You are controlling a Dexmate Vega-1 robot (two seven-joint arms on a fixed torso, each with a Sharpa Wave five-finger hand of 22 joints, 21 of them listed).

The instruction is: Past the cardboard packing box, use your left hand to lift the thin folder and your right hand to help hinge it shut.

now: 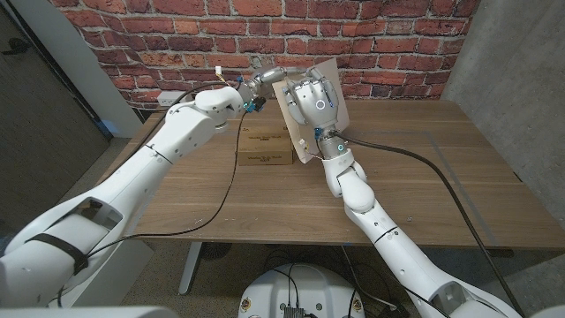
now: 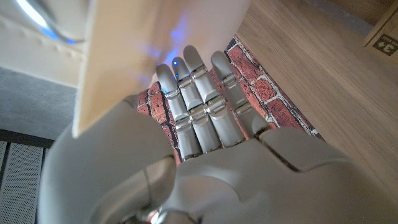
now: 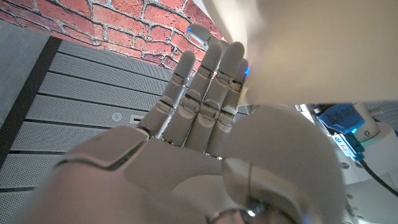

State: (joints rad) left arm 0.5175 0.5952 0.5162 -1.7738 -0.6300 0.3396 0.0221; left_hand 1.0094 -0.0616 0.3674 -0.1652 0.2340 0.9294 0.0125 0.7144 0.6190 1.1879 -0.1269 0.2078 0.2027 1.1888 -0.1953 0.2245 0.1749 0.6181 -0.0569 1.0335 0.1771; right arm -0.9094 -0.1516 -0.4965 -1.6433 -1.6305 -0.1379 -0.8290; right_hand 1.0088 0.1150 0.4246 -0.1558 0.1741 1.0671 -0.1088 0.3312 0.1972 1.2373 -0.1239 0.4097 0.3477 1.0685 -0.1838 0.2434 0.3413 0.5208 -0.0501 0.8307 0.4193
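Folder, thin and tan, stands raised almost upright above the far part of the wooden table, just right of the cardboard box. We see our right hand close to its near face, palm clear of the board and fingers reaching up. Our left hand meets the folder's upper left edge; in the left wrist view its fingers stretch straight beside the pale board, but we cannot tell whether it pinches it. In the right wrist view our right fingers lie straight alongside the sheet.
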